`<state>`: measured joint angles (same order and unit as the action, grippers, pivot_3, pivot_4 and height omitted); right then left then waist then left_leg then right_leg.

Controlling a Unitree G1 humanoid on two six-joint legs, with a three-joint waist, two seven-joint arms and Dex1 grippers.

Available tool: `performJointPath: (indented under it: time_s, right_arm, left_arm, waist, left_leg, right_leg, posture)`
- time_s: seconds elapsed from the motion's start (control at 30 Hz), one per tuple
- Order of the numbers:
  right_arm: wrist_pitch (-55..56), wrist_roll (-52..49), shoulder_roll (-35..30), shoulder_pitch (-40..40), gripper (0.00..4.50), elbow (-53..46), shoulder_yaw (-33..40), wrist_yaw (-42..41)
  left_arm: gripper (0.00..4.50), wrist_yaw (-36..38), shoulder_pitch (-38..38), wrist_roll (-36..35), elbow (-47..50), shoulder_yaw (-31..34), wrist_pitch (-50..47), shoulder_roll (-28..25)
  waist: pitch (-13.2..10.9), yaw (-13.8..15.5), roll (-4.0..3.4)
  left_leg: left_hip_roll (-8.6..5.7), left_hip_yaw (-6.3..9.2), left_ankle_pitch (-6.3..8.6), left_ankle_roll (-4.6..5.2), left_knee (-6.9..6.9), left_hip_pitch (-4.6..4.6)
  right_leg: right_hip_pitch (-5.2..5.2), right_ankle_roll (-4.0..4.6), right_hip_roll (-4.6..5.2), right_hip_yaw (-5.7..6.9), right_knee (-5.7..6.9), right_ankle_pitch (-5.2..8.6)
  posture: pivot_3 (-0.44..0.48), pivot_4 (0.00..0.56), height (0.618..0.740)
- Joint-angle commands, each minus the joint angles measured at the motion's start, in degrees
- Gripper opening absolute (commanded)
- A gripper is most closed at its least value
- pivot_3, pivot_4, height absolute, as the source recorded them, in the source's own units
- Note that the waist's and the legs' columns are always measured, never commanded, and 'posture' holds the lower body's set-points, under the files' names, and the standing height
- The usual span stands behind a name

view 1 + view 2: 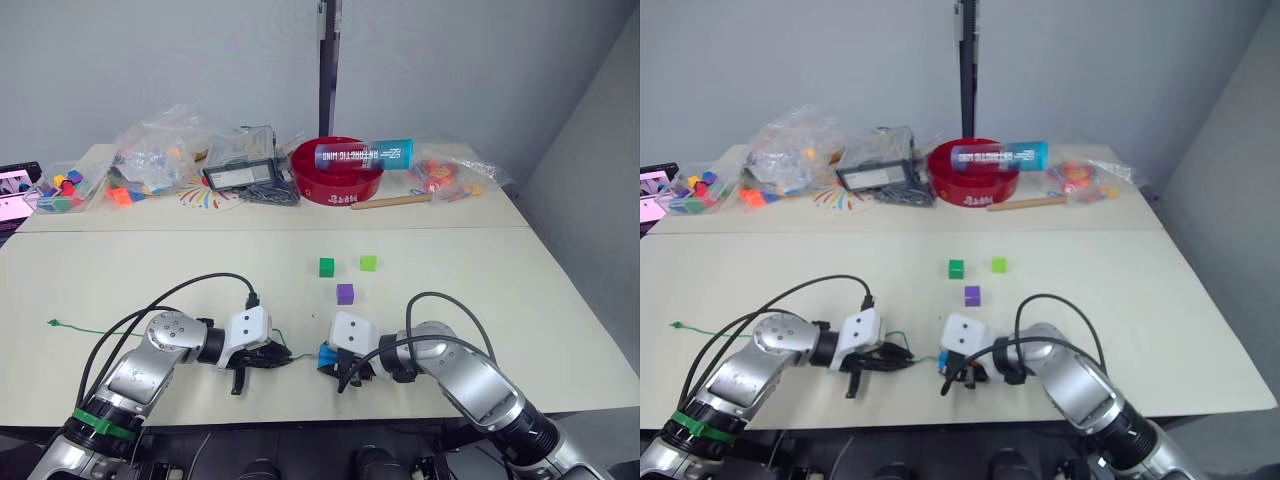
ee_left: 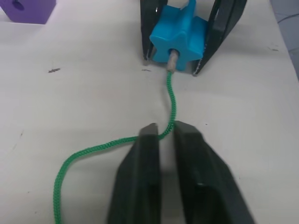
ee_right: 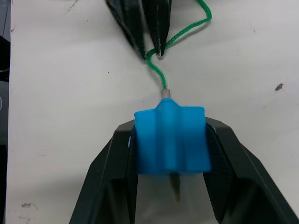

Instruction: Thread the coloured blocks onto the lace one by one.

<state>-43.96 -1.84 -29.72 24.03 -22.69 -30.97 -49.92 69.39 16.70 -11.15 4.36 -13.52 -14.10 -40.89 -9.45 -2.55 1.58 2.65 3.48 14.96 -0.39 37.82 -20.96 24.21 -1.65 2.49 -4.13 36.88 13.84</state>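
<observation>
In the left eye view, the left gripper (image 1: pixel 268 357) is lying low over the near edge of the table (image 1: pixel 150 270), closing on the lace (image 1: pixel 120 331), which is trailing away from it across the table toward its knotted end far out on the robot's left. Just beside it, tip to tip, the right gripper (image 1: pixel 335 366) is clamping the blue block (image 1: pixel 327 354). Beyond the two grippers, well apart from them, the purple block (image 1: pixel 345 293) is sitting nearest, with the dark green block (image 1: pixel 326 267) and the light green block (image 1: pixel 368 263) farther out, side by side. In the left wrist view, the left gripper's fingers (image 2: pixel 140 177) are closing together on the green lace right at their tips, and the cord is curving from there straight ahead to its pale stiff tip (image 2: pixel 172 61), which is entering the hole of the blue block; the block is being squeezed between the other gripper's two black fingers. In the right wrist view, the right gripper's fingers (image 3: pixel 110 172) are pressing both sides of the blue block, and the pale tip is showing at the block's far face and poking out on the near side between the fingers, while the left gripper is closing on the lace just ahead.
</observation>
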Motion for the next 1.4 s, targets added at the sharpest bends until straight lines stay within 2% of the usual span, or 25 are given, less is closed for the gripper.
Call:
performJointPath:
  time_s: [0.03, 0.47, 0.67, 0.77, 0.87, 0.9, 1.03, 1.1, 1.4]
  right_arm:
    - [-2.8, 0.3, -0.6, -1.4, 1.36, 1.8, -2.9, -0.2]
    - [-2.7, 0.6, 0.5, -0.3, 1.36, 3.4, -3.5, 0.1]
    - [-2.0, 0.9, 1.0, 0.8, 1.36, 4.2, -3.8, 0.0]
    - [-1.9, 0.9, 1.3, 1.3, 1.36, 4.6, -3.7, 0.2]
    - [-1.8, 0.3, 2.1, 1.5, 1.36, 4.7, -2.3, 1.0]
    - [-2.0, -0.1, 2.3, 1.5, 2.41, 4.5, -1.8, 0.9]
    - [-3.6, -1.5, 2.1, 1.6, 3.77, 2.3, -0.3, 0.2]
    - [-4.6, -2.4, 1.5, 1.3, 4.41, 0.4, 0.8, 0.0]
    - [-4.5, -6.6, -6.5, -3.2, 4.47, -6.7, 5.8, -2.2]
  left_arm:
    - [0.06, 0.2, -0.1, -0.5, 1.4, -0.3, -0.1, 0.4]
    - [0.06, -1.6, 3.2, -0.1, 5.2, -2.7, -2.9, 3.9]
    - [0.06, -2.8, 3.7, 1.2, 4.8, -2.8, -4.1, 3.7]
    - [0.83, -2.0, 3.3, -1.2, 6.5, -1.6, -6.1, 3.6]
    - [1.81, -2.9, 3.0, -1.7, 7.6, -0.7, -7.2, 3.6]
    - [2.16, -3.2, 2.8, -1.6, 7.8, -0.5, -7.2, 3.4]
    - [3.45, -2.2, 2.7, -3.0, 9.0, 0.5, -8.5, 2.3]
    - [3.46, -2.0, 2.8, -3.5, 9.4, 0.6, -8.8, 1.9]
    - [3.46, -0.7, 4.3, -3.1, 7.0, -0.3, -7.2, 1.3]
  waist:
    - [0.0, 0.0, 0.00]
    - [0.0, -0.3, 0.00]
    - [0.0, -0.6, 0.00]
    - [0.0, -0.9, 0.00]
    - [0.0, -1.1, 0.00]
    - [0.0, -1.1, 0.00]
    - [0.0, -1.1, 0.00]
    - [0.0, -1.0, 0.00]
    - [0.0, 0.3, 0.00]
  left_leg:
    - [0.00, 0.00, 0.00, 0.00, 0.00, 0.00]
    - [0.01, 0.00, 0.00, 0.00, 0.00, 0.04]
    - [0.01, 0.00, 0.00, 0.00, 0.00, 0.10]
    - [0.02, 0.01, 0.00, 0.00, 0.00, 0.11]
    - [0.02, 0.02, 0.00, 0.00, 0.00, 0.11]
    - [0.02, 0.02, 0.00, 0.00, 0.00, 0.11]
    - [0.02, 0.02, 0.00, 0.00, 0.00, 0.09]
    - [0.02, 0.03, 0.00, 0.00, 0.00, 0.01]
    - [-0.03, 0.03, 0.01, 0.01, 0.00, -0.19]
  right_leg:
    - [0.00, 0.00, 0.00, 0.00, 0.00, 0.00]
    - [-0.02, -0.01, -0.02, 0.00, 0.04, 0.01]
    - [-0.02, -0.03, -0.04, -0.01, 0.10, 0.02]
    - [-0.02, -0.05, -0.04, -0.01, 0.13, 0.03]
    - [-0.02, -0.13, -0.05, -0.01, 0.14, 0.08]
    - [-0.02, -0.13, -0.04, -0.01, 0.14, 0.08]
    - [0.00, -0.11, -0.04, 0.00, 0.14, 0.07]
    - [0.05, -0.09, -0.04, 0.00, 0.14, 0.06]
    - [0.11, 0.07, 0.03, 0.02, -0.10, -0.04]
  posture:
    - [0.000, 0.150, 0.731]
    - [0.000, 0.150, 0.731]
    - [0.000, 0.150, 0.731]
    - [0.000, 0.150, 0.731]
    - [0.000, 0.150, 0.731]
    - [0.000, 0.150, 0.731]
    - [0.000, 0.150, 0.731]
    - [0.000, 0.150, 0.731]
    - [0.000, 0.150, 0.731]
